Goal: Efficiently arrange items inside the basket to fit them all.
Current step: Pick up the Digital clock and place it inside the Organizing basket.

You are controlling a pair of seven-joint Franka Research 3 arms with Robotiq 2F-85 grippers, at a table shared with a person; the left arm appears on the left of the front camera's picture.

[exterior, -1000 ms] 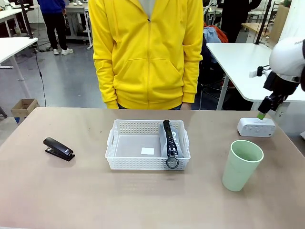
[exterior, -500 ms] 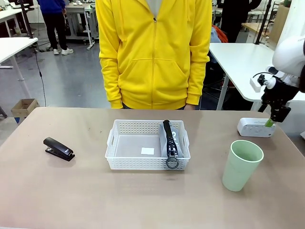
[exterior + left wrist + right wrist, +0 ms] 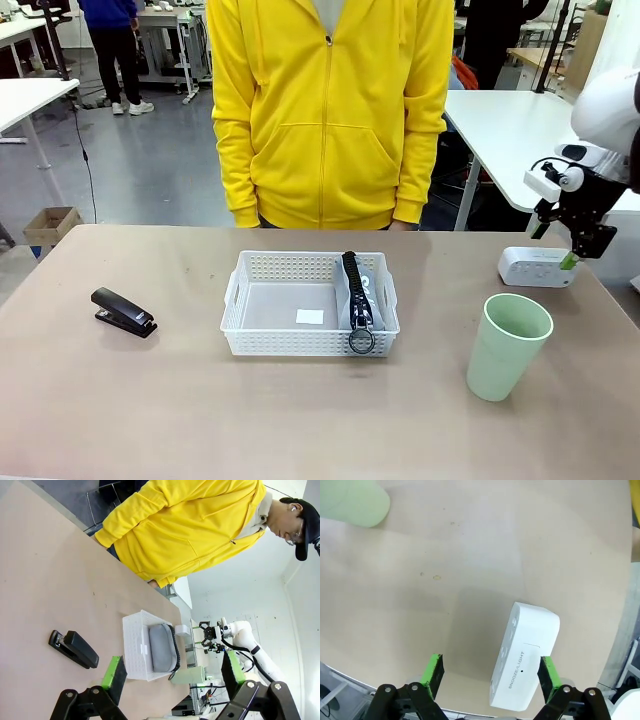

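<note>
The right gripper [image 3: 491,664], fingers apart, is held above a small white rectangular plastic box [image 3: 525,650]; the left gripper [image 3: 173,662] is spread too.

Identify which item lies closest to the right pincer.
The small white box at far right: the right pincer hovers open just over it, while the cup, stapler and pouch lie farther off.

white perforated basket [image 3: 300,342] sits mid-table, with a grey pouch [image 3: 362,296] on edge at its right end, zipper up. black stapler [image 3: 124,311] lies well left. pale green cup [image 3: 507,345] stands upright near right, small white box [image 3: 538,266] beyond it.
</note>
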